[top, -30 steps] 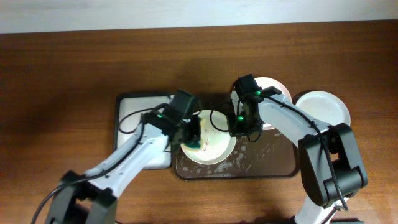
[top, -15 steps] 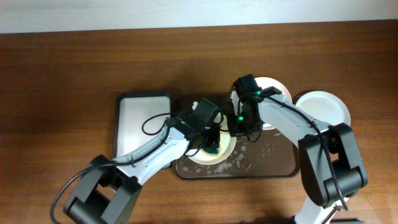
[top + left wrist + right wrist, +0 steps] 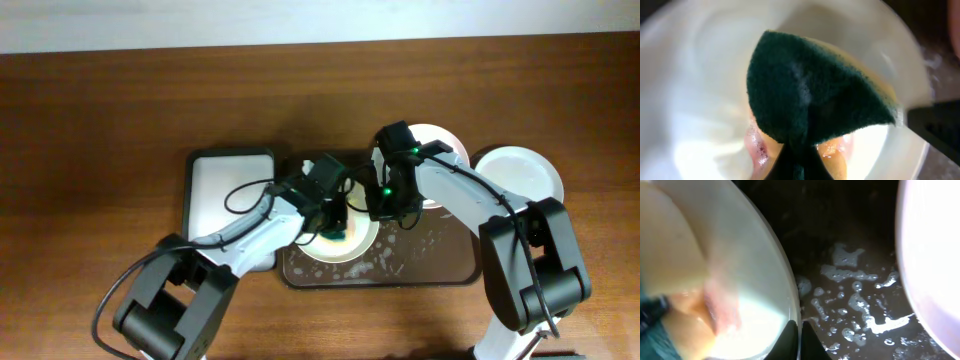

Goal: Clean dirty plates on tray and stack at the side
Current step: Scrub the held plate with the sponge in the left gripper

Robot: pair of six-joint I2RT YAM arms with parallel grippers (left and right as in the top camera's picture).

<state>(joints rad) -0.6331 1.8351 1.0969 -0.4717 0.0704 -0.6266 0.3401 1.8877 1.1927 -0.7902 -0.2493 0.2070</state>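
Dark-green-and-yellow sponge (image 3: 810,100), gripped by the left hand (image 3: 338,226), presses the cream round plate (image 3: 352,250) on the dark brown tray (image 3: 440,268); right hand (image 3: 382,212) pinches its three-o'clock rim.

A wooden table (image 3: 100,110) of dark reddish-brown filled almost the whole overhead view, its grain running in long streaks from side to side and its surface smooth with a dull sheen. Beyond the table's far edge, along the top of that view, ran a narrow pale off-white strip (image 3: 300,20), too plain to tell whether it was wall or floor. The light was even and soft, and only faint, blurred shadows lay on the wood near the middle of the table.
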